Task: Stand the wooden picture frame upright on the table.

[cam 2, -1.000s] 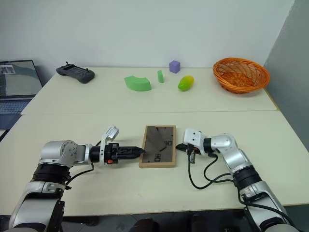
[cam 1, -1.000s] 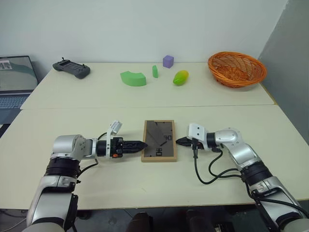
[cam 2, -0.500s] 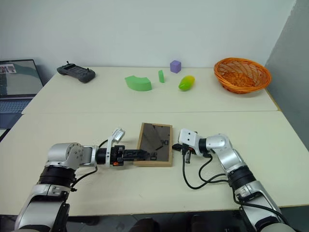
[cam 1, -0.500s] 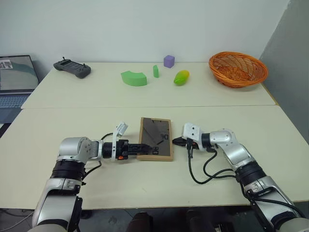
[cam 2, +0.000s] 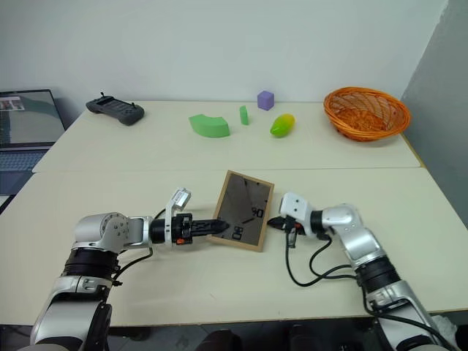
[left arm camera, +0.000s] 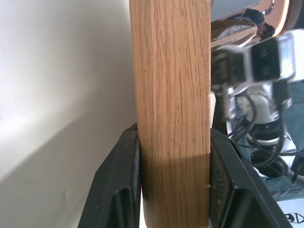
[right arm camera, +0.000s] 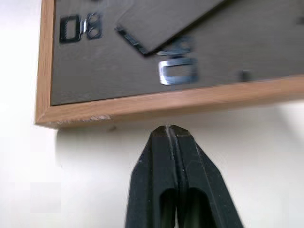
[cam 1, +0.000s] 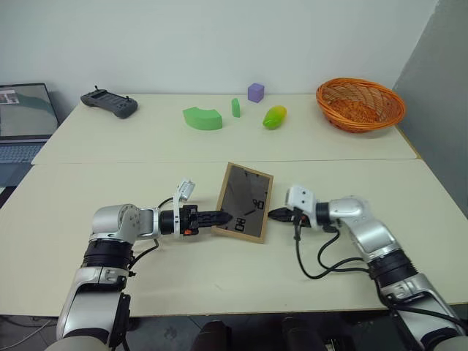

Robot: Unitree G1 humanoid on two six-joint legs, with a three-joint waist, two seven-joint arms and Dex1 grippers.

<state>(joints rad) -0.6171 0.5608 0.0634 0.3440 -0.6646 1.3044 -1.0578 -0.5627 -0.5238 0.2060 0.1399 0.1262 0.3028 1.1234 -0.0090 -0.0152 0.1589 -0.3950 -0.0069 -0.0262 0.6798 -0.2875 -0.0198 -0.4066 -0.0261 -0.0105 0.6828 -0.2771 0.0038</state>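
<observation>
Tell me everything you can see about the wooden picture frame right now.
The wooden picture frame is a small rectangle with a light, grained wood border and a dark grey-brown back panel facing up, carrying a fold-out stand, black marks and a small metal hanger. It sits skewed on the table, its left side lifted. The left gripper is clamped on its left edge, one finger on each face. The right gripper, fingers together, points at its right edge without touching.

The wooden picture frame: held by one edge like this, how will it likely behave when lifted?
The wooden picture frame looks rigid and probably light, so it should not flex. The left gripper pinches only its edge, so it may pivot. The fold-out stand could swing loose.
</observation>
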